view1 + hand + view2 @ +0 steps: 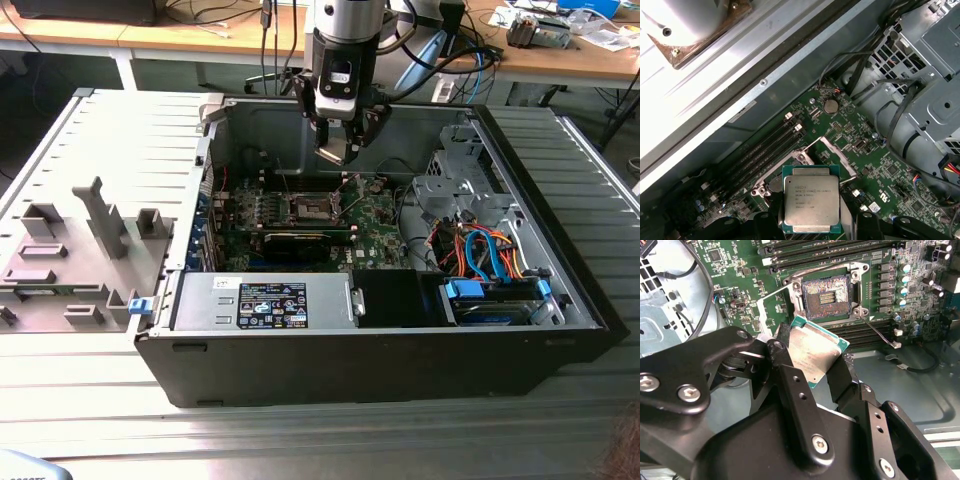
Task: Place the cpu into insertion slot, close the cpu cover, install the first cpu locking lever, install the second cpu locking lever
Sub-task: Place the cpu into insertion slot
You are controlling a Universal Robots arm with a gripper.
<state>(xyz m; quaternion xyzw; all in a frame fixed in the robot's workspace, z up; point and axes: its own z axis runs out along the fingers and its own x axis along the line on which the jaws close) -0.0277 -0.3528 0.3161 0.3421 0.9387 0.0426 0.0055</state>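
Cpu is what I am holding right now. My end effector is clamped on it, with one black finger on each side, and the fingers press on its green edges. I can see its grey metal face in both wrist views; in the first wrist view the cpu sits square between the tips of the end effector.

In the exterior view the end effector hangs over the open case, close to the back wall. The cpu is up in the air there, above the green board and not touching it.

The slot is on the board, just past the cpu in the second wrist view. Its dark middle shows, with a silver rim around it. In the exterior view the slot is below the end effector and a little toward the exterior view's left.

The cover is swung open. It stands beside the slot as a thin silver frame.

The case lies on its side on the metal bench. A grey box sits along its near wall. Orange and blue cables lie at the exterior view's right.
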